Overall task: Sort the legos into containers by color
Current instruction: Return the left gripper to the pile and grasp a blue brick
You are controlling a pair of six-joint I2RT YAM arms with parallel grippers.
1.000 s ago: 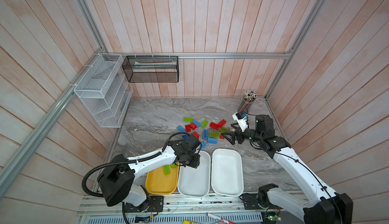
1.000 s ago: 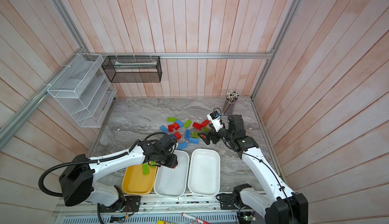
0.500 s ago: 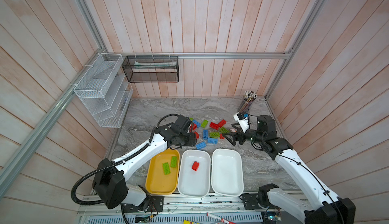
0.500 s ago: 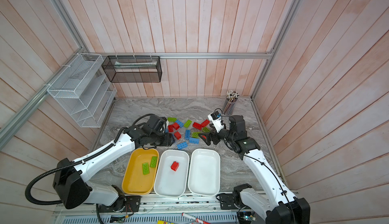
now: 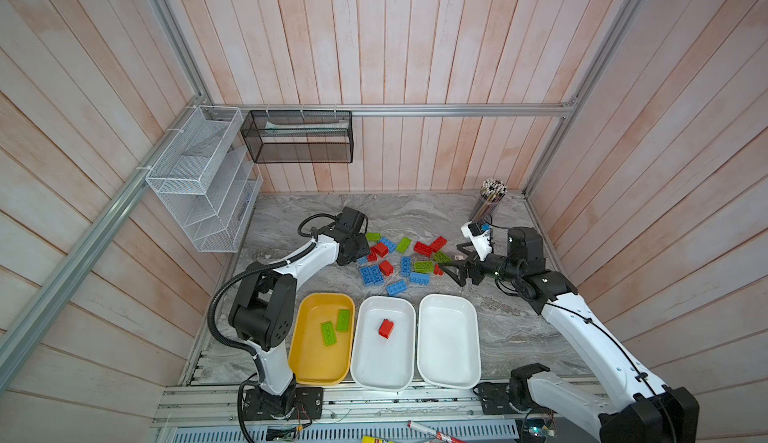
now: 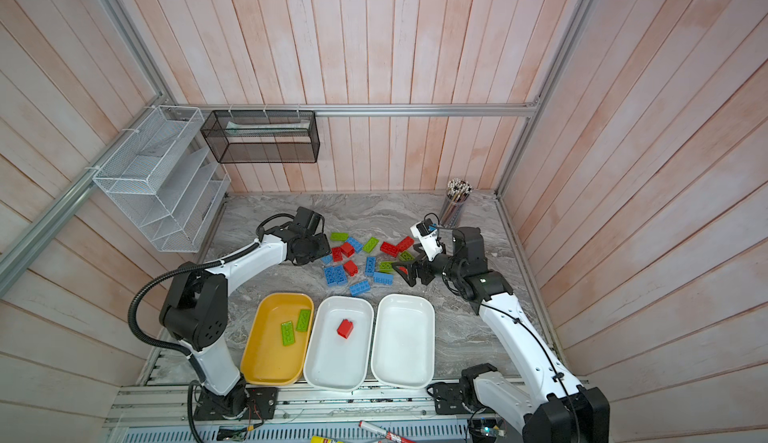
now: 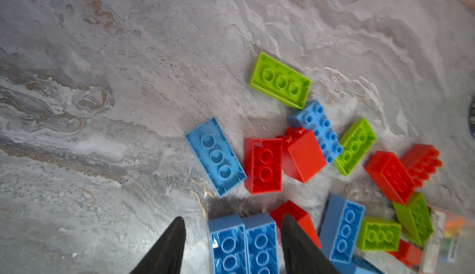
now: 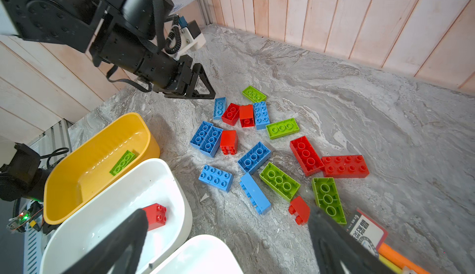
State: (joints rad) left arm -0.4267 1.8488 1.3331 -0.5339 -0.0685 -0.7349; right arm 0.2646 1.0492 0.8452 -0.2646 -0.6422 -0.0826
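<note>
Sorting has barely begun. Two green legos (image 5: 328, 333) lie in the yellow tray (image 5: 305, 362), and one red lego (image 5: 385, 328) lies in the middle white tray (image 5: 374, 364). The other white tray (image 5: 449, 337) holds nothing. The loose legos (image 5: 405, 265), red, green and blue, lie scattered on the table (image 5: 415, 212) between my arms. My left jaws are apart and empty above two blue legos (image 7: 244, 244). My right jaws gape wide, empty.

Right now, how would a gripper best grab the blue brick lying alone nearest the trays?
Come straight down from above and pinch the blue 2x4 brick across its two long sides, at mid-length. It lies flat, studs up, with bare marble tabletop along both long sides, leaving room for the jaws.
</note>
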